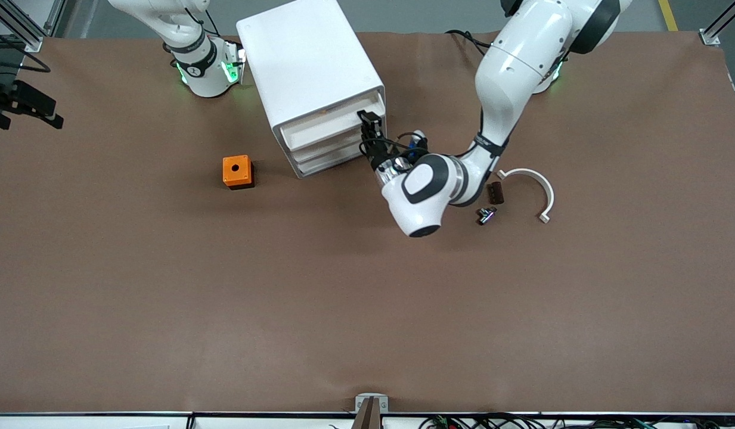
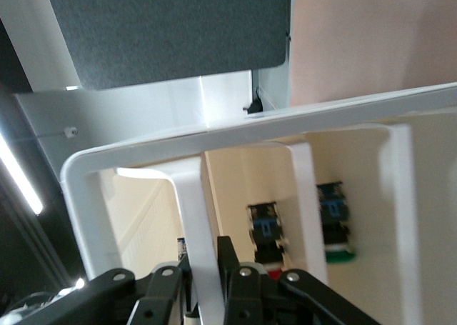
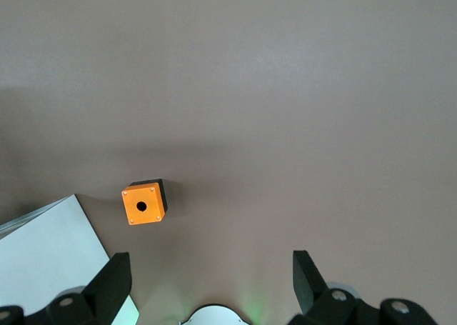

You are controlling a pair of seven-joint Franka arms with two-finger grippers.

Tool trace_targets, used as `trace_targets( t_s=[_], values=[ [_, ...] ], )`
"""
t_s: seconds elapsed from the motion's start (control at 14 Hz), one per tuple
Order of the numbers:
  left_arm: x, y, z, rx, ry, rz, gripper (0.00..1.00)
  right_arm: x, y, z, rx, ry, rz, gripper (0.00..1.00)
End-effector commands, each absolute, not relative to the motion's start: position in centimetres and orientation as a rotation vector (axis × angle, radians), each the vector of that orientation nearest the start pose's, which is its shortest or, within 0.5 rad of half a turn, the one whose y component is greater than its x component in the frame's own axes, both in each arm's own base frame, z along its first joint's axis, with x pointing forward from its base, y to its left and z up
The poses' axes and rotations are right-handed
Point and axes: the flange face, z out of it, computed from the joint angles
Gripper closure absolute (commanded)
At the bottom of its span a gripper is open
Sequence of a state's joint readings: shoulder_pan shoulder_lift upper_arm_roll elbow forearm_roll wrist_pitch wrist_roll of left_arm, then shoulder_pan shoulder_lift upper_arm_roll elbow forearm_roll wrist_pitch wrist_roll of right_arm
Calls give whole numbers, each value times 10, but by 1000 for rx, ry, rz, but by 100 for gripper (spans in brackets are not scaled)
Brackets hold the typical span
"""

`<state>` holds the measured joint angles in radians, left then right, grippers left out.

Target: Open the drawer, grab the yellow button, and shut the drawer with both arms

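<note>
The right arm (image 1: 191, 50) is cut off at the top edge of the front view, but its claw shows at the left edge and in its own wrist view. There the right gripper (image 3: 211, 268) hangs idle over bare table with its fingers spread wide. The orange cube (image 1: 237, 171) stands on the table toward the right arm's end, near the cabinet (image 1: 310, 65). The drawer (image 1: 328, 128) is drawn out a little. The left gripper (image 1: 370, 125) is at the drawer's front corner, and its fingers (image 2: 239, 286) pinch a white upright rib of the drawer front. Inside the other two drawers are two dark blue-black parts. One shows a reddish sliver at its end, though its cap is mostly hidden by the claw. Toward the left arm's end lie a brown block (image 1: 495, 193), a small black part (image 1: 486, 215) and a white arc (image 1: 531, 187).
</note>
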<state>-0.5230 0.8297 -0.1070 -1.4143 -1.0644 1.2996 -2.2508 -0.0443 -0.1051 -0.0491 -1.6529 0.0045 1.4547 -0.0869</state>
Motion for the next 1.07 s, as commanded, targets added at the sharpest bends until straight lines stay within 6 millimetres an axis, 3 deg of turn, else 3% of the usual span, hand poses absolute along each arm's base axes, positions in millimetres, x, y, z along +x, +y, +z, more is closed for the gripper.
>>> trace_targets(
  t_s=[0.0, 0.07, 0.14, 0.36, 0.43, 0.57, 0.71, 0.85, 1.0],
  values=[
    [498, -437, 239, -1137, -1668, 1582, 86, 531, -53, 605, -3103, 13, 213, 0],
    [506, -429, 239, -1128, -1686, 1591, 85, 545, -53, 588, -3118, 3, 265, 0],
    [511, -424, 240, -1122, -1695, 1598, 85, 552, -55, 591, -3125, 5, 245, 0],
    [530, -401, 239, -1100, -1749, 1606, 85, 564, -63, 578, -3126, 10, 260, 0],
    [536, -395, 240, -1096, -1767, 1602, 85, 572, -65, 564, -3126, 12, 287, 0],
    [544, -385, 240, -1085, -1783, 1615, 84, 575, -64, 560, -3132, 17, 289, 0],
    [551, -375, 241, -1076, -1798, 1628, 82, 575, -55, 561, -3133, 31, 283, 0],
    [554, -371, 242, -1069, -1806, 1631, 82, 576, -44, 562, -3122, 189, 279, 0],
    [554, -371, 242, -1067, -1805, 1633, 79, 575, -9, 565, -3131, 262, 282, 0]
  ],
)
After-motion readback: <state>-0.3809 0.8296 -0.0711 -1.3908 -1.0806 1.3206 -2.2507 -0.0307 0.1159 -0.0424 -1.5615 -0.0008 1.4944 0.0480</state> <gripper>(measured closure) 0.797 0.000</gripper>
